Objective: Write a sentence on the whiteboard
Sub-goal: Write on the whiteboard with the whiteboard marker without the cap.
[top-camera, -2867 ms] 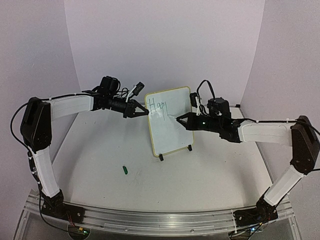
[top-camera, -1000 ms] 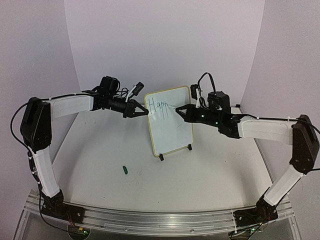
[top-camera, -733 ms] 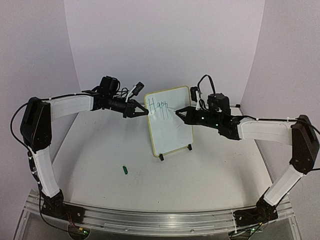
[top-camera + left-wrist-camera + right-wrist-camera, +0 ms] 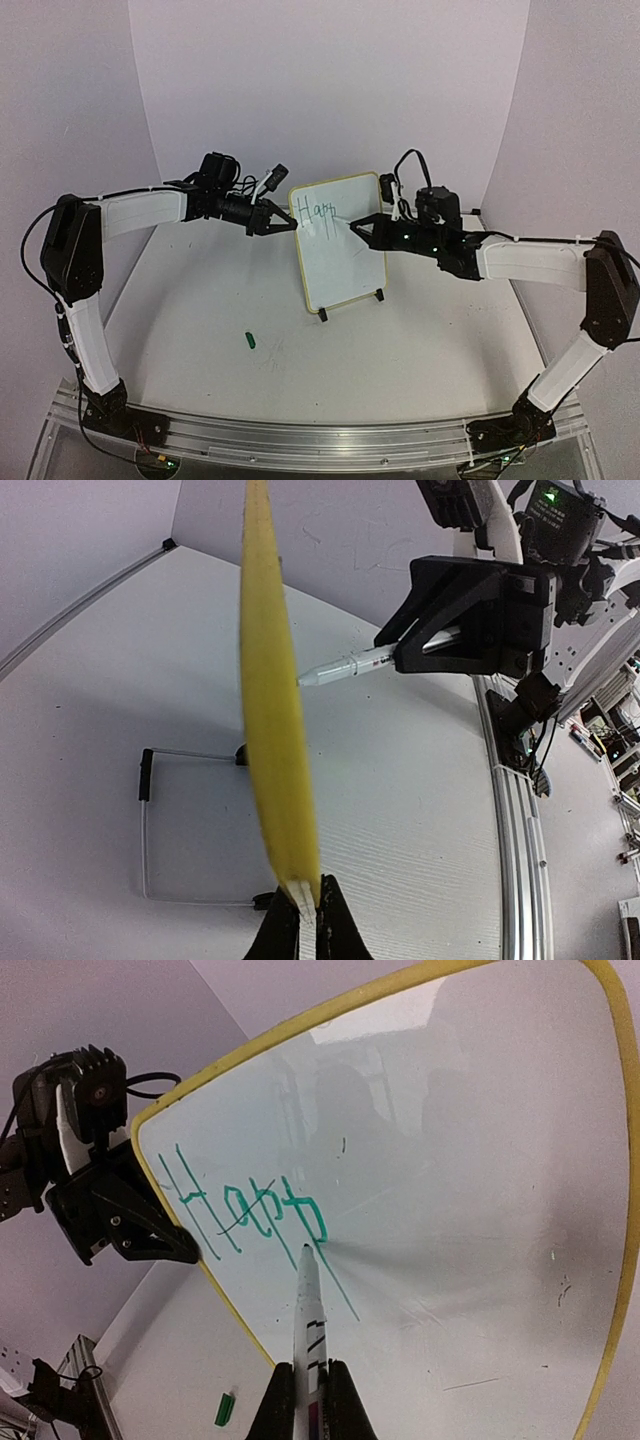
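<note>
Mid-word: the whiteboard [image 4: 345, 265] stands at frame centre, the left pincer [image 4: 292, 228] clamped on its yellow edge. The right pincer [image 4: 352, 227] grips the marker [image 4: 307, 1295], tip at the sentence [image 4: 245, 1215], which reads "Happ". Next, probably an "i", placed just rightward.

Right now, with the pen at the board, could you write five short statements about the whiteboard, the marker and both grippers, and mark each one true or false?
1. The left gripper is clamped on the side edge of the whiteboard. True.
2. The whiteboard lies flat. False: it stands upright on its black feet on the table.
3. The right gripper holds a marker with its tip at the board. True.
4. The lettering is red. False: it is green and reads roughly "Happ".
5. The marker is capped. False: its green cap lies on the table in front of the board.
</note>
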Robot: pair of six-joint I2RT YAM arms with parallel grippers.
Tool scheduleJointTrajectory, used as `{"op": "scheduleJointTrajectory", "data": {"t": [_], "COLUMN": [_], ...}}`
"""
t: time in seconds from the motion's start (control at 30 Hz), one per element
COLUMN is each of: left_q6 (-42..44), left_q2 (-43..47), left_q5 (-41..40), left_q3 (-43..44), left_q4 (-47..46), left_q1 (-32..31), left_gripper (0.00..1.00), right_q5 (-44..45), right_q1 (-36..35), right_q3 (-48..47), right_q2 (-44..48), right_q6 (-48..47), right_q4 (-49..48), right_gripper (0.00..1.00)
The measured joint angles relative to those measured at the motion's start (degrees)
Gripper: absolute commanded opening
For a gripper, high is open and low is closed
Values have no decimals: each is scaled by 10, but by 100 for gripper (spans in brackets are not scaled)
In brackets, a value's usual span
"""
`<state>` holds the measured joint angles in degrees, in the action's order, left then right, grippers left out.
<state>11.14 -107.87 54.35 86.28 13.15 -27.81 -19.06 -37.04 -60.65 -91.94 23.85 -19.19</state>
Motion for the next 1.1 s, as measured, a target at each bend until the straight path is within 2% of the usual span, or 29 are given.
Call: {"op": "scheduleJointTrajectory", "data": {"t": [0.37, 1.1], "left_q6": [8, 10], "left_q2": [0, -1], "left_q5": [0, 0], "left_q3": [4, 7], "left_q4": [8, 13], "left_q1": [-2, -3], "left_gripper": [0, 0], "right_q5": [0, 9], "right_q1": [5, 14], "right_q3": [8, -25], "right_q2": [77, 27], "right_q6": [-15, -35], "right_q4": [21, 44], "right_gripper": [0, 0]}}
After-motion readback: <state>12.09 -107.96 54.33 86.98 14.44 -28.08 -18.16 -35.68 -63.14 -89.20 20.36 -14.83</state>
